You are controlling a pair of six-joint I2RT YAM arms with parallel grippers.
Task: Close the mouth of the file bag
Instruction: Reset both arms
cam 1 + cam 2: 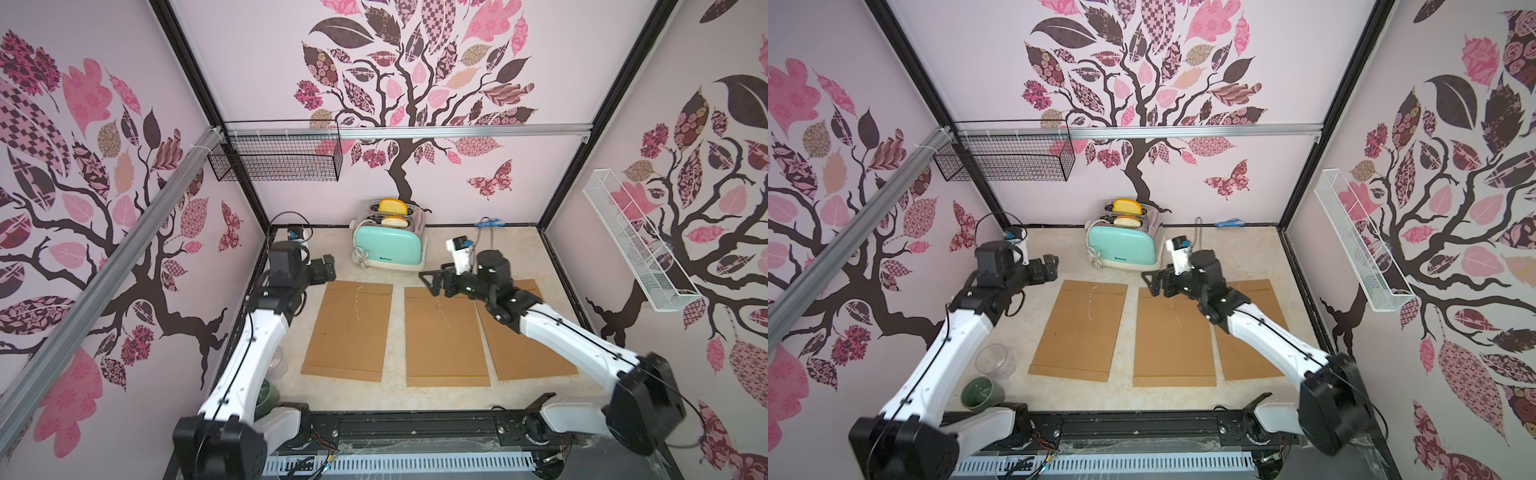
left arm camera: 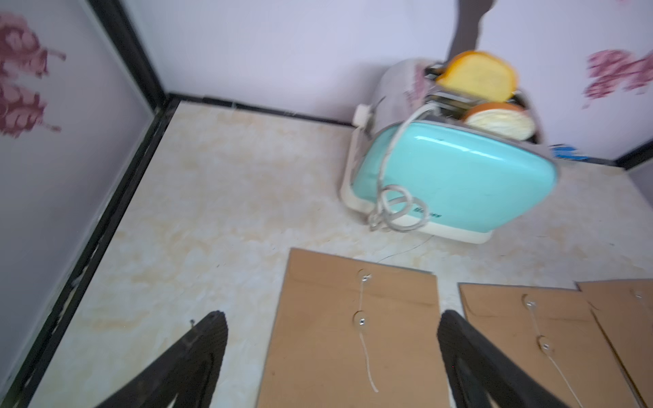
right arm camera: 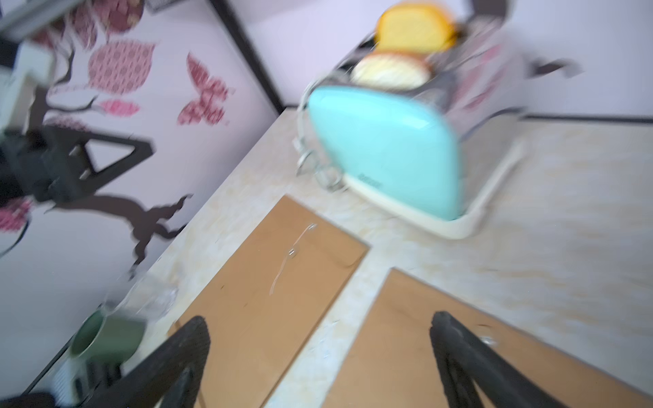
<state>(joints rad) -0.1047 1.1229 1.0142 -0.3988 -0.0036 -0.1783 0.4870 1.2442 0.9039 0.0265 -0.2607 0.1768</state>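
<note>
Three brown file bags lie flat side by side in both top views: left bag (image 1: pixel 349 332) (image 1: pixel 1079 332), middle bag (image 1: pixel 444 345) (image 1: pixel 1173 345), right bag (image 1: pixel 528 353), partly under my right arm. On the left bag (image 2: pixel 318 339) the flap lies folded down. A white string (image 2: pixel 367 356) runs past its two round buttons and trails loose. My left gripper (image 1: pixel 328 266) (image 2: pixel 330 318) hangs open above the table just left of that bag's far end, holding nothing. My right gripper (image 1: pixel 428 280) (image 3: pixel 318 319) hovers open over the middle bag's far end, empty.
A mint toaster (image 1: pixel 390 245) with two bread slices stands at the back, its cord coiled in front. A clear glass bowl (image 1: pixel 995 360) and a green cup (image 1: pixel 980 392) sit at the near left. A black wire basket (image 1: pixel 274 158) and a white one (image 1: pixel 636 245) hang on the walls.
</note>
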